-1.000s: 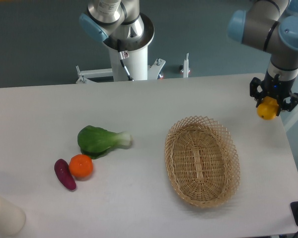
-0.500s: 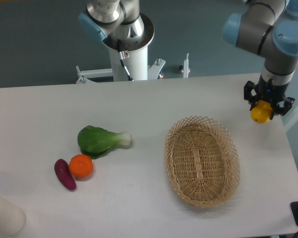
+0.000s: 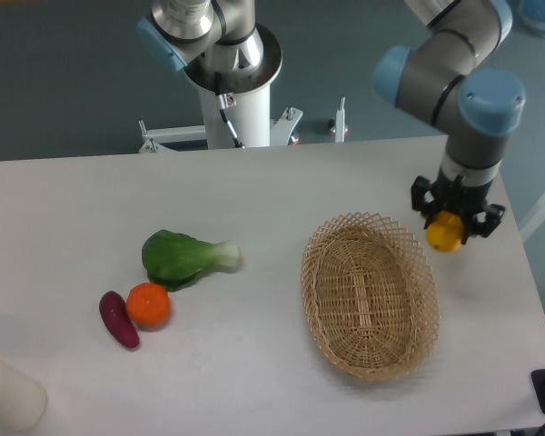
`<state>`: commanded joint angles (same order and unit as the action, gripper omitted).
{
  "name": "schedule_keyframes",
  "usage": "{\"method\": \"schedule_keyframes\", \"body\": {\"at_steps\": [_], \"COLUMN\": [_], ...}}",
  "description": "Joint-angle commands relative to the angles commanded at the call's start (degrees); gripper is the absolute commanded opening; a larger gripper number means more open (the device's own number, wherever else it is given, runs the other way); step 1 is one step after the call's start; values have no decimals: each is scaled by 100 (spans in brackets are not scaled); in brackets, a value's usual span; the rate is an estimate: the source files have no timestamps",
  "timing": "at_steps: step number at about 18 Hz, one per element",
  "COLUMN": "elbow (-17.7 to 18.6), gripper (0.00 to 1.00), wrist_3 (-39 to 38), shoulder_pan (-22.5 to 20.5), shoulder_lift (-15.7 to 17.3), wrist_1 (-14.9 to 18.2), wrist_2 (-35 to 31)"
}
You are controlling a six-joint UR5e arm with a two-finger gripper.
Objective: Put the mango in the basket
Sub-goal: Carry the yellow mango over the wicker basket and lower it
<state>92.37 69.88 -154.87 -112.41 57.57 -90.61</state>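
since the earlier frames, your gripper (image 3: 456,221) travelled left across the tabletop (image 3: 254,381), and the jaws were clamped on the mango (image 3: 444,232). the fruit hung at the right rim of the basket (image 3: 368,295), not over its centre. if you released there, the mango could strike the looped rim and roll off the near edge.

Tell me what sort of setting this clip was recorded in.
Most likely a robotics lab test bench, not a kitchen: a plain white table carries scattered toy-like produce and a shallow tan wicker basket, a pedestal-mounted grey-and-blue robot arm carries a yellow oval mango, and the background is bare grey floor.
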Motion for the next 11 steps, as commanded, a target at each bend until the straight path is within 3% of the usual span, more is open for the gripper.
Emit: {"method": "schedule_keyframes", "body": {"at_steps": [4, 8, 11], "elbow": [-9, 0, 0], "gripper": [45, 45, 45], "wrist_3": [-588, -984, -1204], "shoulder_pan": [317, 651, 809], "shoulder_lift": [-105, -307, -395], "wrist_1": [-61, -430, -448], "wrist_2": [0, -18, -18]}}
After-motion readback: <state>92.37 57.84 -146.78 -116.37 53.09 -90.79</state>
